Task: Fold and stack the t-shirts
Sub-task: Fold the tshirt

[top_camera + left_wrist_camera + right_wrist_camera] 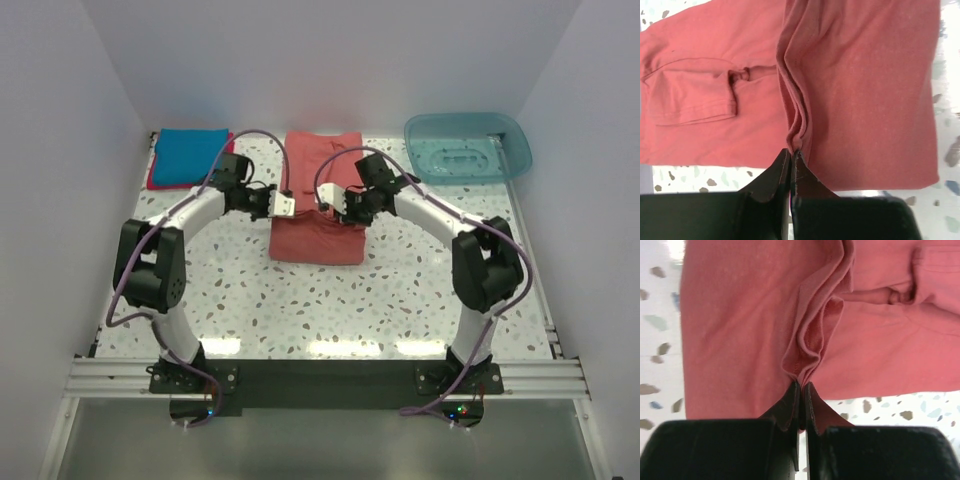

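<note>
The salmon-red t-shirt (pixel 318 215) lies in the middle of the table, its near half doubled over. My left gripper (pixel 284 205) is shut on its left edge; in the left wrist view the fingertips (pixel 791 152) pinch a bunched fold of the salmon-red shirt (pixel 865 100). My right gripper (pixel 338 208) is shut on the right edge; in the right wrist view the fingertips (pixel 803 386) pinch gathered cloth of the shirt (pixel 740 330). The bright blue t-shirt (pixel 190 153) lies folded at the far left on top of the crimson-pink one (pixel 156 180), of which only an edge shows.
A translucent teal plastic tub (pixel 467 147) stands at the far right. White walls close in the speckled table (pixel 330 300) on three sides. A metal rail (pixel 320 375) runs along the near edge by the arm bases.
</note>
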